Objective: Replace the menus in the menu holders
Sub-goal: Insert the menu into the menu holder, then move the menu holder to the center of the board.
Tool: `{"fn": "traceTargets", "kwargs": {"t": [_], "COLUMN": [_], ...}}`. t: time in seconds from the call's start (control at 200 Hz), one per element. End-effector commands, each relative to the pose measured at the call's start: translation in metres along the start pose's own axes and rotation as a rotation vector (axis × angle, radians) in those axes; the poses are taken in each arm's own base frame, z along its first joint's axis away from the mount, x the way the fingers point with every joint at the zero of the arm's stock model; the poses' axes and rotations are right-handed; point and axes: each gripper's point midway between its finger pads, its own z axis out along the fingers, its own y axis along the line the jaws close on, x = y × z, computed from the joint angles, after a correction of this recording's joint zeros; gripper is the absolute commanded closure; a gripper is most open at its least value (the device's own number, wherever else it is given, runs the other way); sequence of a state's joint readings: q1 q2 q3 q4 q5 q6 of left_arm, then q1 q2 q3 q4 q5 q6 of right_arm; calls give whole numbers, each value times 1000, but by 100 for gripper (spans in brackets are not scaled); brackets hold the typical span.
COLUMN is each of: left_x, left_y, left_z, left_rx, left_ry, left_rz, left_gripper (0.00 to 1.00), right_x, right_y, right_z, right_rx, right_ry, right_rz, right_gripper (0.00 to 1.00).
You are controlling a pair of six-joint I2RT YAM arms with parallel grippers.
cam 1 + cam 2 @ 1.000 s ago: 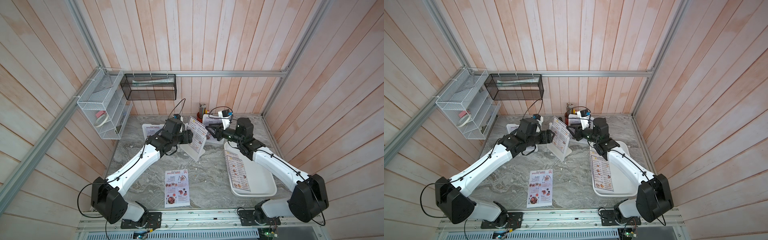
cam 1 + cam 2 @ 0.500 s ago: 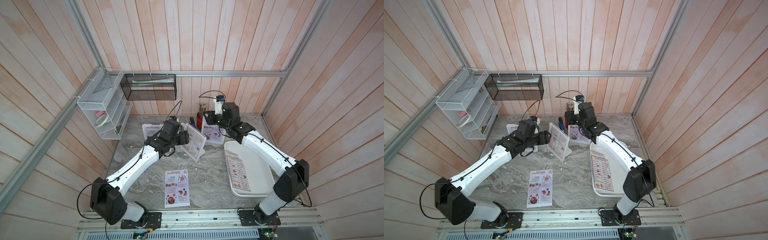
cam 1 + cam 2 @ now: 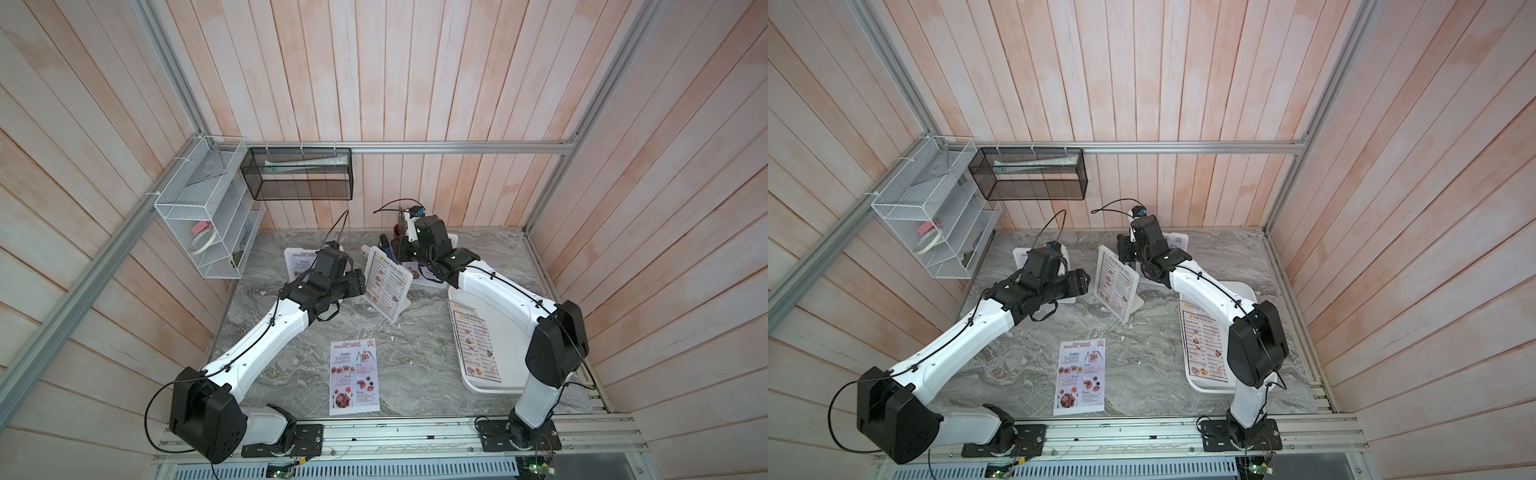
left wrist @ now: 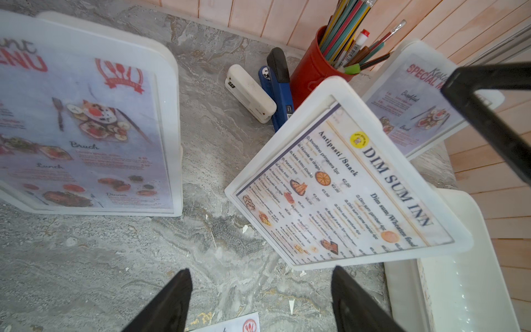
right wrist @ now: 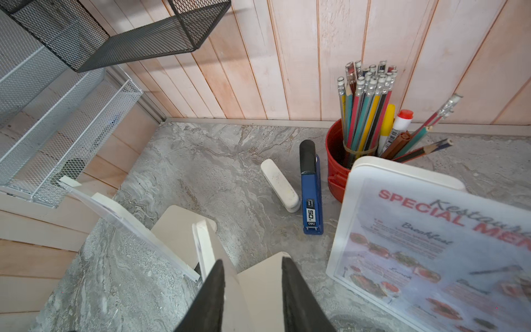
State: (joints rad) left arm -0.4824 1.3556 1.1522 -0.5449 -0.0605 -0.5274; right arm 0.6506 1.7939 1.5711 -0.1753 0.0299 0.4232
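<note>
On the desk (image 3: 415, 365), the DIM SUM INN holder (image 4: 344, 201) stands just in front of the left claw (image 4: 260, 276), with a SPECIAL MENU holder (image 4: 86, 129) beside it. The other SPECIAL MENU holder (image 5: 431, 244) stands beside the right claw (image 5: 252, 263), near a red pencil cup (image 5: 334, 172), a blue stapler (image 5: 311, 201) and a white stapler (image 5: 280, 186). Nearer my base than the claws lie a loose menu (image 3: 354, 377) and a white tray (image 3: 494, 387).

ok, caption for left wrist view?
Open left gripper faces the DIM SUM INN menu holder, two SPECIAL MENU holders flanking.
</note>
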Motion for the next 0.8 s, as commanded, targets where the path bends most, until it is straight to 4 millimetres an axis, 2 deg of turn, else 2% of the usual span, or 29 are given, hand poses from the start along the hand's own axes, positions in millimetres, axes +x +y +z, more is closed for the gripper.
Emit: {"fn": "traceTargets", "kwargs": {"t": [0.0, 0.105, 0.21, 0.405, 0.51, 0.665, 0.795], "left_x": [7, 16, 28, 48, 50, 44, 37], "left_y": [2, -3, -12, -16, -10, 22, 56], "left_z": [1, 2, 3, 5, 6, 4, -1], "left_rx": [10, 29, 41, 37, 7, -151, -209], "left_ry": [14, 35, 60, 111, 121, 106, 89], "left_rz": [2, 33, 79, 119, 108, 56, -38], "left_gripper": [22, 22, 22, 26, 28, 29, 25], "right_x": [-12, -14, -10, 14, 31, 47, 42], "right_y": [5, -2, -24, -73, -88, -75, -42], "right_z": [-21, -41, -59, -95, -107, -121, -133], "right_rx": [-59, -110, -94, -39, -30, -108, -177], "right_ry": [-27, -21, -13, -2, 9, 17, -9], "right_rz": [-6, 15, 54, 138, 146, 124, 29], "right_gripper": [57, 50, 47, 45, 44, 46, 46]}}
